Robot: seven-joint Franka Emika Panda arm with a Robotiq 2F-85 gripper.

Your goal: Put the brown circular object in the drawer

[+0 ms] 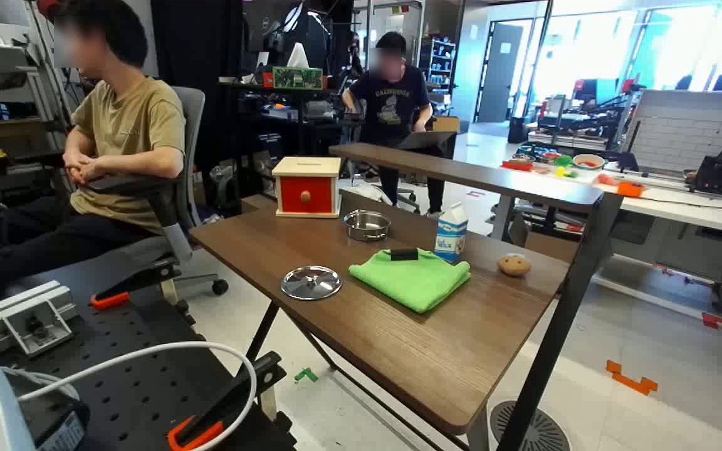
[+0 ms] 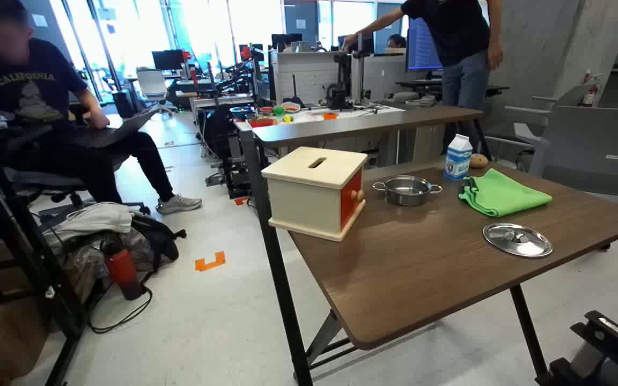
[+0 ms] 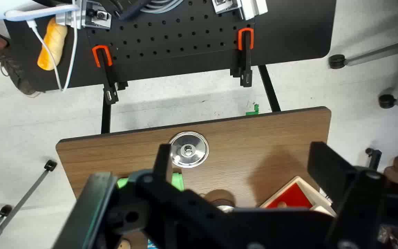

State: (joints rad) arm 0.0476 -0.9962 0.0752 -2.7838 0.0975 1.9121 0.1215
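Note:
The brown circular object (image 1: 514, 265) is a small, rounded, potato-like piece lying on the brown table behind the milk carton. It also shows in an exterior view (image 2: 479, 161), and part of it shows at the bottom of the wrist view (image 3: 124, 244). The drawer is the red front (image 1: 304, 196) of a light wooden box with a round knob. It looks shut in both exterior views (image 2: 351, 198). In the wrist view the drawer (image 3: 292, 197) is partly hidden by my gripper. My gripper (image 3: 241, 152) is open and empty, high above the table, and shows in neither exterior view.
A steel pot (image 1: 367, 225) stands beside the box. A steel lid (image 1: 311, 282), a folded green cloth (image 1: 410, 280) and a milk carton (image 1: 450, 232) are on the table (image 1: 436, 357). A raised shelf (image 1: 461, 172) runs along one long side. People sit and stand nearby.

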